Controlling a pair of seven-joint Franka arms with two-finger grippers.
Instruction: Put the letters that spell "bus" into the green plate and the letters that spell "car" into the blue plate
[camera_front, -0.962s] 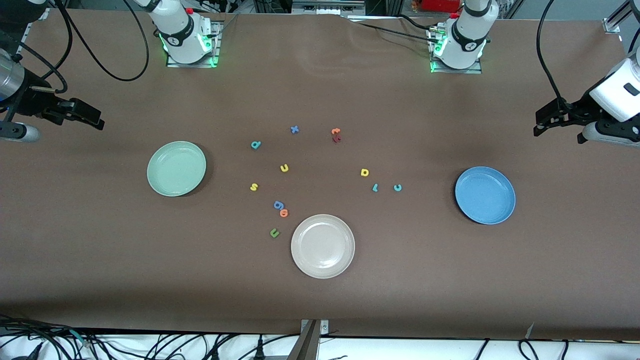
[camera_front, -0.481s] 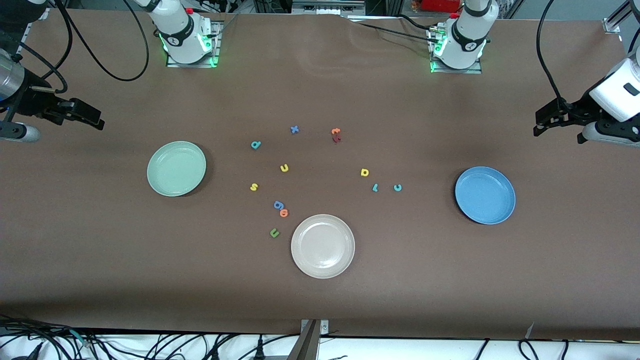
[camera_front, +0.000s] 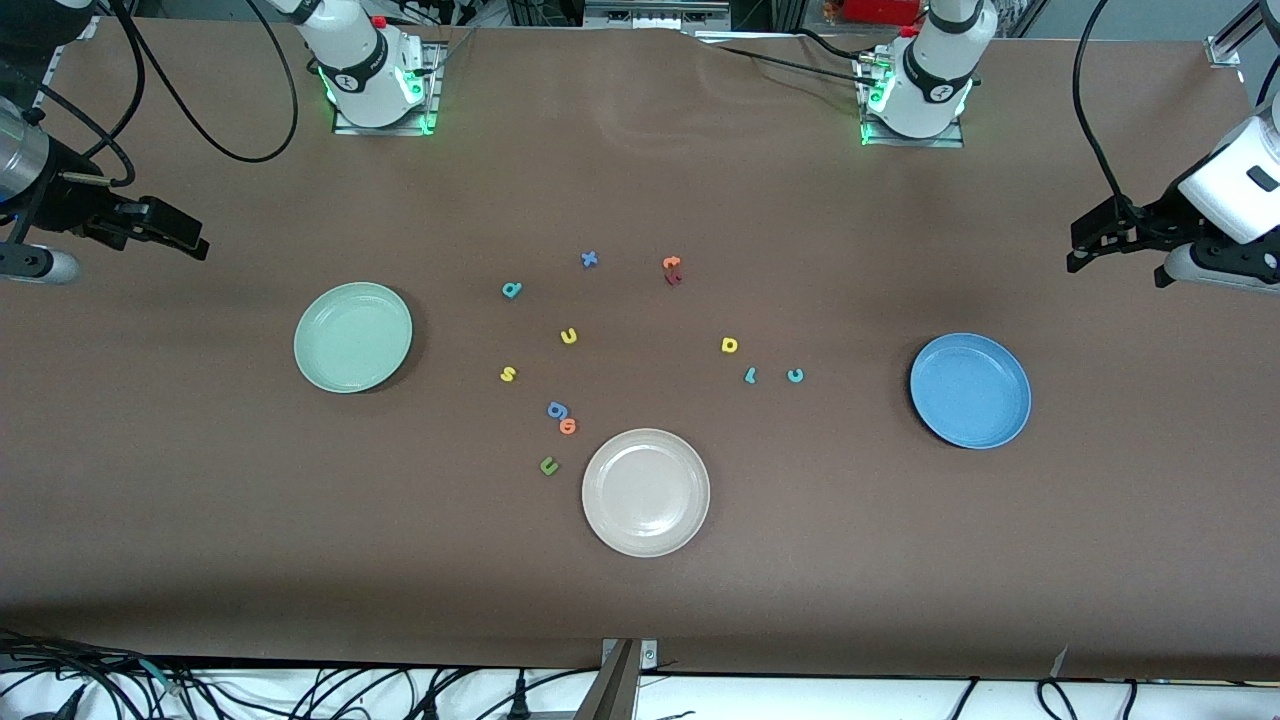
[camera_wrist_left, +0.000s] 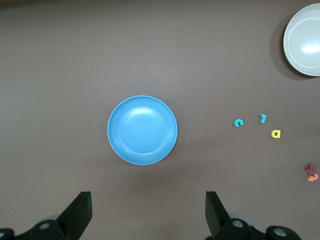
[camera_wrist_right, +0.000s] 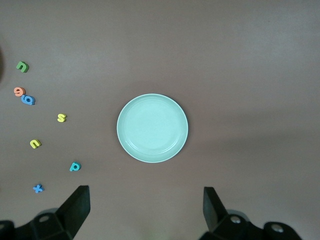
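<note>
Comparing with the earlier frames, nothing has shifted: both arms wait raised at the ends of the surface (camera_front: 200, 600). The left gripper (camera_front: 1085, 240) hangs with its fingers (camera_wrist_left: 80, 215) spread apart and empty; the blue plate (camera_front: 970, 390) lies below it, with the teal c (camera_front: 795, 376), teal r (camera_front: 750, 376) and yellow a (camera_front: 729, 345) farther toward the surface's middle. The right gripper (camera_front: 190, 240) also stands with fingers apart, empty; the green plate (camera_front: 352, 337) lies below it, and the teal b (camera_front: 511, 290), yellow u (camera_front: 568, 336) and yellow s (camera_front: 507, 375) rest toward the middle. Both plates hold nothing. A beige-white plate (camera_front: 645, 492) sits nearest the front camera.
</note>
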